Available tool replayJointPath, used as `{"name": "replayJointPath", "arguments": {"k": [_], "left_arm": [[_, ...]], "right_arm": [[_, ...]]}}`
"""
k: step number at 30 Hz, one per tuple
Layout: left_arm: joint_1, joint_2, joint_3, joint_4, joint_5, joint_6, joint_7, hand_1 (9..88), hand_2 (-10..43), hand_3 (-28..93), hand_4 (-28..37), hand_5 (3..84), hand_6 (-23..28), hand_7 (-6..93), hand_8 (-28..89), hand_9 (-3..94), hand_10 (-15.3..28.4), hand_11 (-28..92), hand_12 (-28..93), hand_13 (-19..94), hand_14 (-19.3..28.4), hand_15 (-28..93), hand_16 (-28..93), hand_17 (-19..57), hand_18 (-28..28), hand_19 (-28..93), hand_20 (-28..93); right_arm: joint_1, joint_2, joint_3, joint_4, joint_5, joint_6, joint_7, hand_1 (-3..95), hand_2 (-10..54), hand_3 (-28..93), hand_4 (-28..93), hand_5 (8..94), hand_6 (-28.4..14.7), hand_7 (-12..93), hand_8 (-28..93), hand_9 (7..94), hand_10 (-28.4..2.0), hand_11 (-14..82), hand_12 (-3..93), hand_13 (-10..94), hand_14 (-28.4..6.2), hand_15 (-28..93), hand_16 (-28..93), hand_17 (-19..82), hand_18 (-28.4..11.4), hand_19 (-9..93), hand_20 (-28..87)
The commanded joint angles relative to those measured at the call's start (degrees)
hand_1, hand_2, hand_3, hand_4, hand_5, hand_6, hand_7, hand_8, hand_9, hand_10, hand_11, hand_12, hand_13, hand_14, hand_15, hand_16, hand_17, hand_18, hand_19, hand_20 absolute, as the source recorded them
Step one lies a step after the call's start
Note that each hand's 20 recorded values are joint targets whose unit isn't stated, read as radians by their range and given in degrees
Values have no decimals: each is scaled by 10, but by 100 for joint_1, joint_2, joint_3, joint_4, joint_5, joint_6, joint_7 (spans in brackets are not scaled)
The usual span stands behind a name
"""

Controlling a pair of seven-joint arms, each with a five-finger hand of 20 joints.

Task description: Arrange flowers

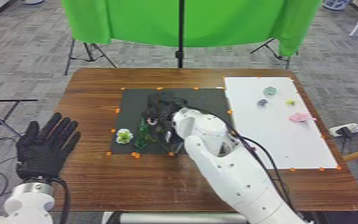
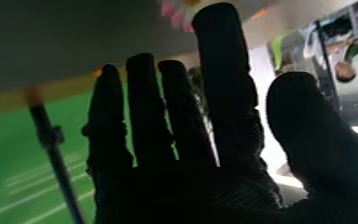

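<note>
Gloved in black, the robot's right hand (image 1: pixel 165 104) is poised over a dark mat (image 1: pixel 135 102), fingers straight, thumb apart. A pink-petaled flower (image 2: pixel 171 11) appears near its fingertips, while a white flower (image 1: pixel 124 136) and green stem (image 1: pixel 143 138) lie on the mat. To the right, a pink bloom (image 1: pixel 299 117) rests on a white board (image 1: pixel 286 150). The left hand (image 1: pixel 44 156) is spread wide at the left side of the tabletop (image 1: pixel 113 185).

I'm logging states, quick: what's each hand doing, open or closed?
Left hand: open, fingers spread.
Right hand: open, fingers straight, thumb apart.
</note>
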Motion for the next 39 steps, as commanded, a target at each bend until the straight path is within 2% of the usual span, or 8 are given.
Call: {"name": "replayJointPath", "arguments": {"k": [1, 15, 21, 23, 28, 31, 35, 39], "left_arm": [[32, -38, 35, 37, -13, -10, -66, 256, 138, 740, -283, 439, 92, 118, -102, 388, 144, 192, 111, 320, 133, 265, -39, -58, 132, 309, 120], [107, -29, -6, 17, -42, -19, -63, 256, 140, 739, -283, 440, 92, 119, -102, 390, 144, 195, 112, 321, 133, 265, -36, -58, 132, 309, 122], [94, -4, 16, 28, -75, -17, -62, 255, 140, 742, -283, 440, 92, 119, -102, 391, 145, 197, 112, 321, 133, 268, -37, -59, 132, 312, 122], [74, 11, 26, 36, -82, -9, -61, 255, 140, 742, -283, 440, 92, 120, -102, 390, 145, 198, 111, 321, 133, 269, -38, -59, 132, 313, 122], [67, 44, 39, 36, -84, -19, -46, 256, 141, 741, -283, 441, 93, 120, -103, 390, 145, 198, 111, 321, 133, 270, -39, -60, 132, 315, 121], [65, 17, 50, 28, -84, 0, -84, 255, 141, 742, -283, 440, 93, 120, -103, 390, 145, 198, 111, 320, 133, 271, -39, -60, 132, 315, 121], [109, -32, 24, 28, -83, -15, -35, 256, 141, 741, -283, 440, 92, 120, -103, 390, 146, 199, 111, 322, 134, 275, -39, -60, 132, 316, 120], [157, -56, -23, 20, -85, 6, -4, 255, 141, 743, -283, 441, 93, 121, -103, 392, 146, 204, 111, 322, 134, 279, -40, -60, 133, 316, 120]], "right_arm": [[-32, -119, -20, -7, -207, -460, -7, 219, 164, 785, -281, 794, 14, 221, -142, 452, -138, 52, 126, 330, -133, 247, 232, 113, -174, 619, 384], [-12, -141, -154, 30, -233, -34, 286, 210, 169, 787, -282, 691, 6, 133, -123, 434, -146, 48, 118, 336, -143, 236, 240, 120, -184, 635, 383], [63, -178, -199, 66, -116, 69, 334, 253, 181, 786, -281, 680, -25, 124, -119, 575, -133, 110, 142, 438, -124, 326, 233, 150, -185, 660, 388], [68, -199, -199, 66, -105, 101, 326, 262, 176, 793, -281, 678, -28, 121, -118, 586, -131, 116, 144, 448, -122, 340, 229, 154, -184, 661, 386], [91, -238, -244, 48, -13, 295, 342, 270, 139, 809, -282, 648, -32, 112, -116, 574, -127, 110, 140, 447, -119, 349, 220, 156, -184, 662, 381], [90, -224, -271, -22, -36, 260, 416, 271, 131, 814, -282, 639, -34, 111, -116, 562, -125, 110, 139, 445, -117, 354, 216, 157, -184, 663, 378], [82, -17, -280, -81, 3, 614, 566, 260, 118, 819, -283, 599, -43, 110, -114, 526, -134, 108, 143, 428, -120, 372, 215, 158, -184, 664, 370], [24, 268, -176, -248, 319, 801, 788, 237, 116, 817, -283, 604, -13, 127, -111, 502, -150, 96, 141, 407, -142, 370, 203, 156, -190, 663, 363]]}}
